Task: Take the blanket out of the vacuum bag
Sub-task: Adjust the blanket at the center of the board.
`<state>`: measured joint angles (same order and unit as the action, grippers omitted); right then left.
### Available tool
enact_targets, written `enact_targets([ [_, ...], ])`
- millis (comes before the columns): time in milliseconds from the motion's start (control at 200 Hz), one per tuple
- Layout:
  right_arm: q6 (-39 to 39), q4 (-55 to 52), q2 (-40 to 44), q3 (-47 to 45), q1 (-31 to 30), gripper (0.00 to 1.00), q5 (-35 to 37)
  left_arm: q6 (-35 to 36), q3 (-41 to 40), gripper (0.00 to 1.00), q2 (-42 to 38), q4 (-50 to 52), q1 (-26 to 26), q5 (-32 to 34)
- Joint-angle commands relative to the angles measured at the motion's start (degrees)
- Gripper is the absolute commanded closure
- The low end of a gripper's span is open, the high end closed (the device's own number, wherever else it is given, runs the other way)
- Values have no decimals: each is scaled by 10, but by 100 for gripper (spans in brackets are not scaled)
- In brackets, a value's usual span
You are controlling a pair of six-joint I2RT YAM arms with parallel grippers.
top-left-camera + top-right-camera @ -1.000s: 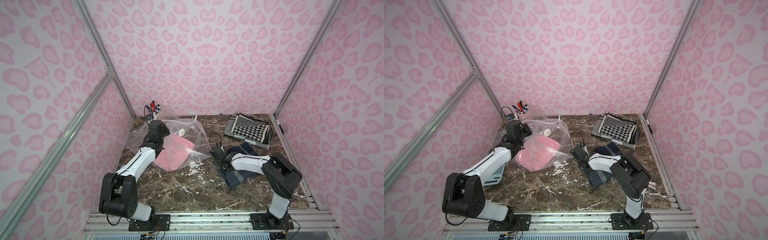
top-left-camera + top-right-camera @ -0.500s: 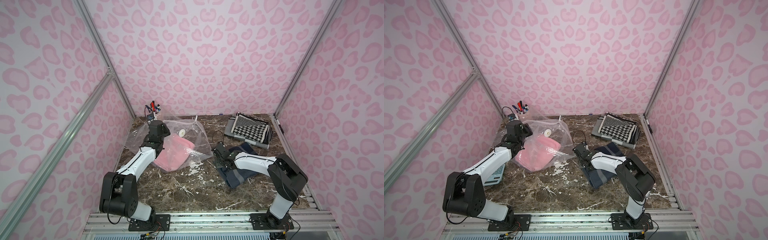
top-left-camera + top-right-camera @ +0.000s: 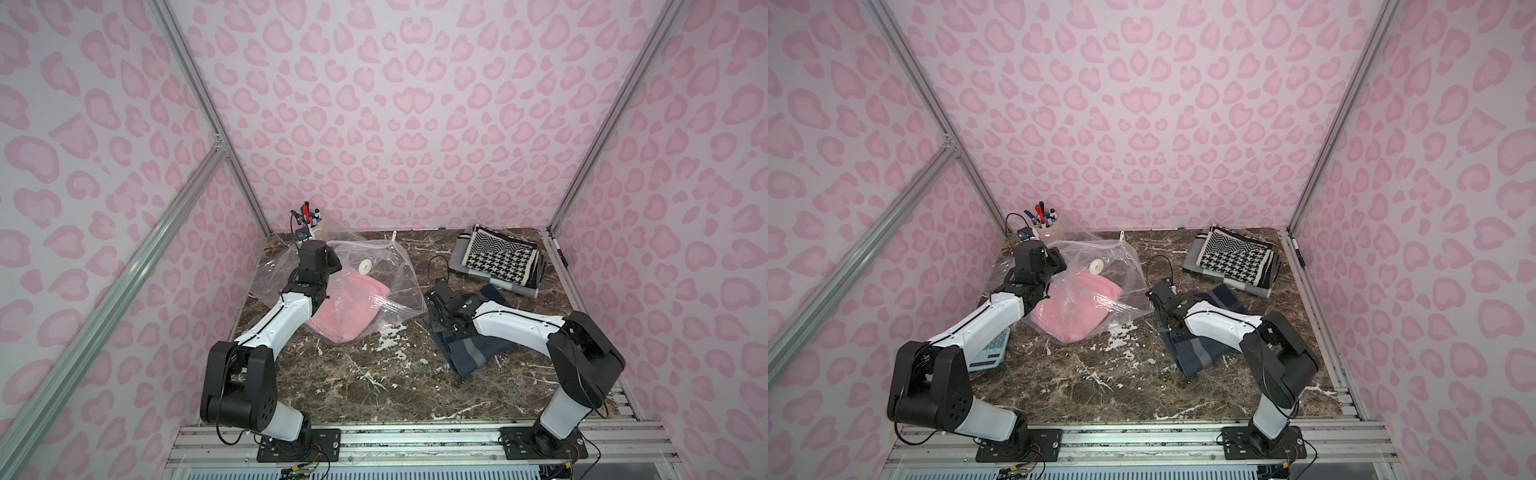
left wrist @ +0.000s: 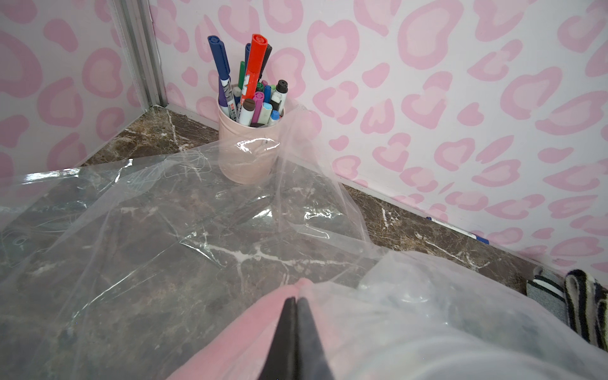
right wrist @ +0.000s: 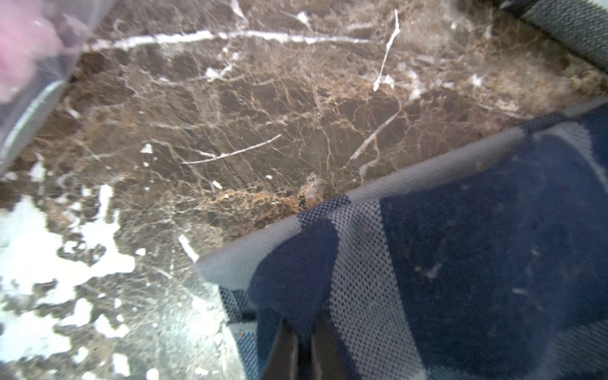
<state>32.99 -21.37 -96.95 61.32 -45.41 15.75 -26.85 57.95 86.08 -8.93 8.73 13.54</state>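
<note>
Your left gripper (image 4: pixel 296 304), jaws together, rests on the bagged pink blanket (image 3: pixel 353 309), likely steadying the vacuum bag (image 3: pixel 388 270); your right gripper (image 5: pixel 304 330) clamps the navy blanket (image 3: pixel 473 353), at its left

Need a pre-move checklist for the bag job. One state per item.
1. Grip of left claw: shut, ok.
2. What it pinches, pink blanket or only vacuum bag plastic: cannot tell.
3. Grip of right claw: shut on navy blanket, which lies outside the bag, ok.
4. Removal of pink blanket from bag: not ok, it sits inside.
5. Bag mouth open: cannot tell.
6. Bag clear of pen cup: not ok, plastic drapes against it.
</note>
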Motion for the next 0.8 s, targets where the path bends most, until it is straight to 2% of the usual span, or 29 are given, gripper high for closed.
enact_targets([
  [0, 6, -11, 14, 8, -5, 100, -17, 0, 5, 96, 4, -6, 0, -4],
  [240, 8, -27, 12, 34, -21, 100, -35, -1, 5, 96, 3, -6, 0, -1],
  [450, 14, 6, -42, 24, -30, 100, -76, 1, 7, 96, 1, -1, -1, -1],
  [475, 13, 10, -46, 23, -33, 93, -79, 3, 8, 96, 1, 0, 0, 0],
  [485, 12, 11, -49, 22, -34, 85, -79, 4, 8, 96, 1, 0, -1, 1],
  [525, 10, 12, -50, 22, -38, 71, -76, 6, 8, 96, -1, 1, -1, 4],
  [605, 4, 11, -31, 19, -46, 53, -59, 12, 12, 96, -1, 4, -1, 13],
  [660, 0, 7, -4, 13, -48, 45, -50, 12, 15, 96, -1, 7, -2, 19],
  [795, -21, -31, 66, 9, -48, 36, -45, 7, 16, 96, 0, 3, -1, 10],
])
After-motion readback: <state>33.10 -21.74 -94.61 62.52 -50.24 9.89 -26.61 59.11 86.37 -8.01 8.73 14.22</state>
